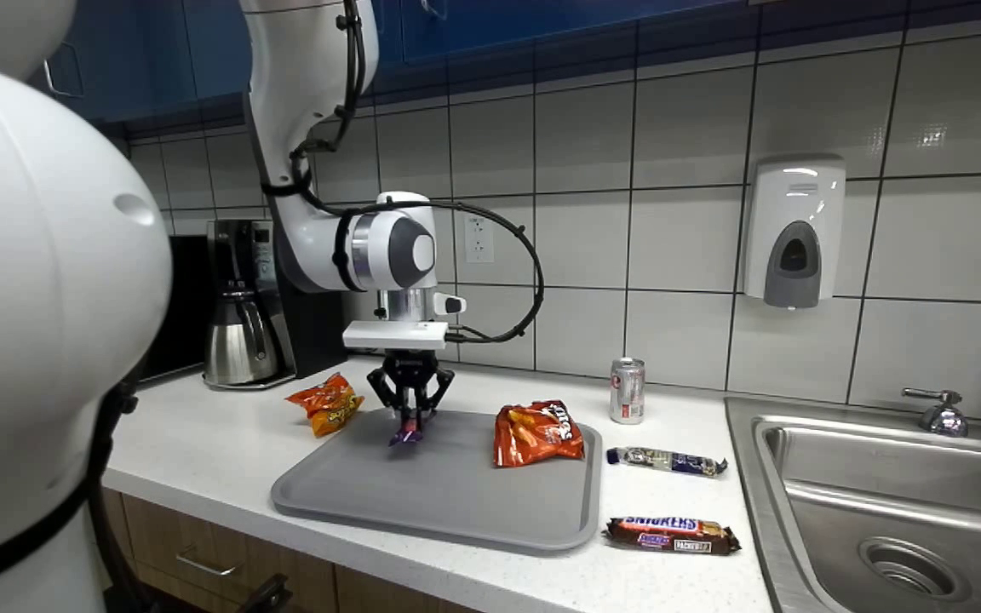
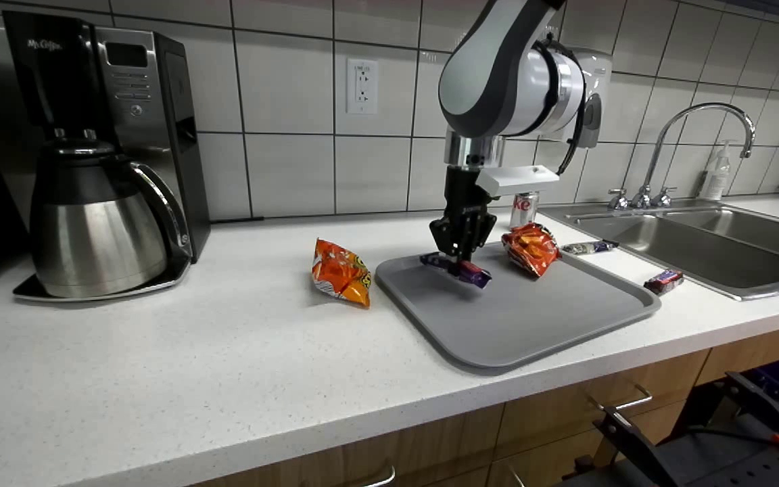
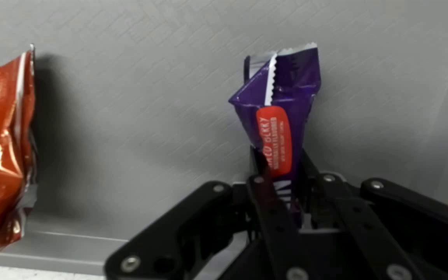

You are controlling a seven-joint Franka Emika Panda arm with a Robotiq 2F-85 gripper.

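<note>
Purple bar (image 3: 300, 120) is in the gripper (image 1: 412, 415), which is clamped on it and points straight down; in the wrist view one end, with a red label (image 3: 275, 140), sticks out past the grip. The bar is near a corner of the tray (image 1: 456, 502), on the side towards the wall (image 1: 584, 238); whether it touches the surface, I cannot tell. Also on the tray, near the other corner on that side, is the red bag (image 1: 539, 436), apart from the bar. The orange bag (image 2: 341, 274) lies just beside the tray, on the counter (image 2: 214, 379). Off the tray's opposite side are the blue bar (image 1: 665, 461), nearer the wall, and the Snickers (image 1: 672, 536), farther from it, both lying between tray and sink (image 1: 760, 485). The can (image 1: 627, 390) stands upright behind the blue bar, close to the wall. Farther out, the coffee maker (image 2: 131, 128) stands on the counter beyond the orange bag, its carafe (image 2: 102, 243) in place, and the dispenser (image 1: 795, 221) hangs on the wall above the sink
</note>
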